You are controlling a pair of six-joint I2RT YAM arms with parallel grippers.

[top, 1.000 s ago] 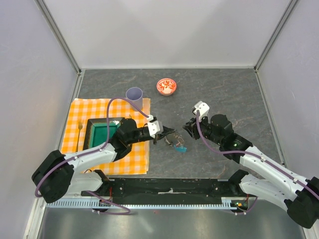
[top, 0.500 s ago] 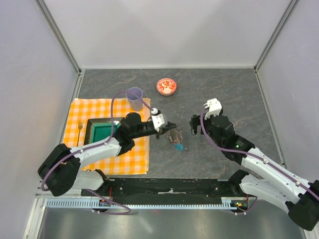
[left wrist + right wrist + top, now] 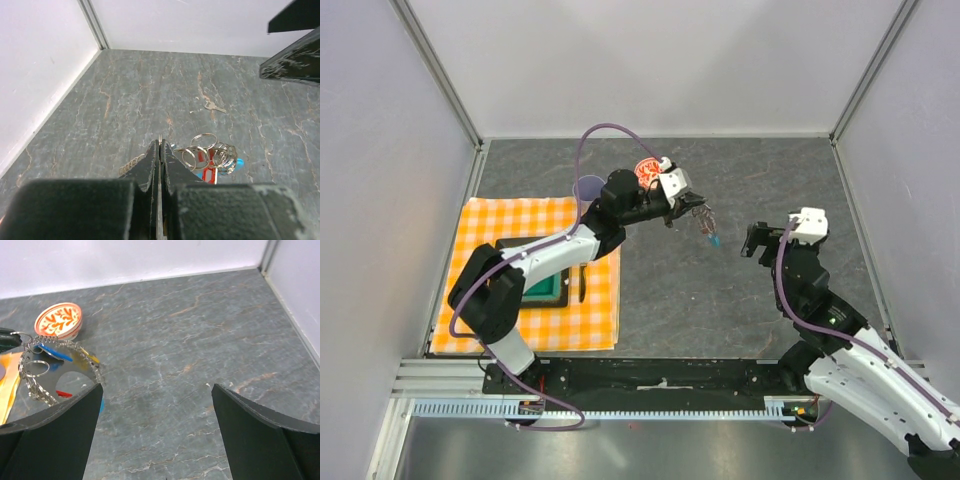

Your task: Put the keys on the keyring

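Grey keyring (image 3: pixel 706 226) hangs from outstretched left hand (image 3: pixel 697 208) — seemingly pinched.

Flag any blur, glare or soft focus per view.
Top external: even light, sharp, only soft shadows. Left wrist: the shut left hand fills the foreground, out of focus; the keyring glints. Right wrist: the keyring looks smeared, the table is crisp.

My dark grey marbled tabletop (image 3: pixel 770 180) carries an orange-and-white checked cloth (image 3: pixel 490 225) well left of my left gripper (image 3: pixel 697 208), a red-and-white patterned small bowl (image 3: pixel 59 320) near it, and a small silver metal key (image 3: pixel 215 106) beyond its tips.
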